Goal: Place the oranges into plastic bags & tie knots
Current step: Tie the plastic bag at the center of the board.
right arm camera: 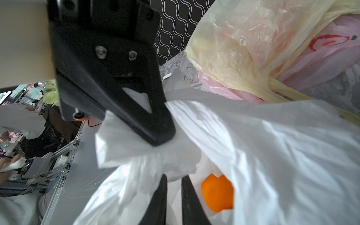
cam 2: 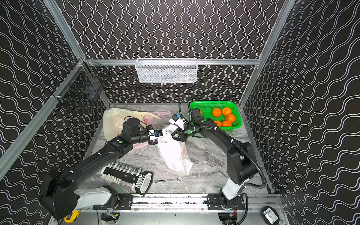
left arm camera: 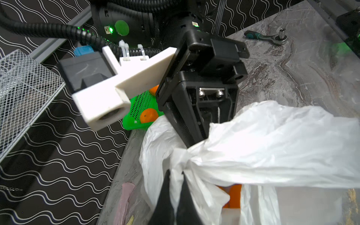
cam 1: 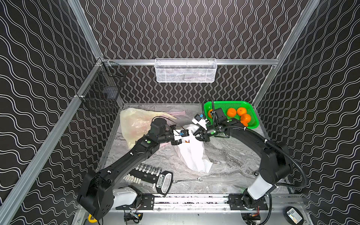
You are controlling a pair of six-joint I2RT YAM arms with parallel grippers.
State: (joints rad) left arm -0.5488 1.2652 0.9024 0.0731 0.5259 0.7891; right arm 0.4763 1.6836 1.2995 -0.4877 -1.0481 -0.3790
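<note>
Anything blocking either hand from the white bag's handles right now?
Nothing visible does. The left hand is pinched on a twisted strip of the white bag, and the right hand has its fingers part open at the bunched neck. The yellowish bag and pink bag lie behind, not in between.

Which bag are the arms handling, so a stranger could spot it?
On the grey marble table, look to the middle: the white bag lies there. Unlike the yellowish bag and pink bag behind it, it is opaque white, shows an orange inside, and the left gripper pinches its bunched neck.
</note>
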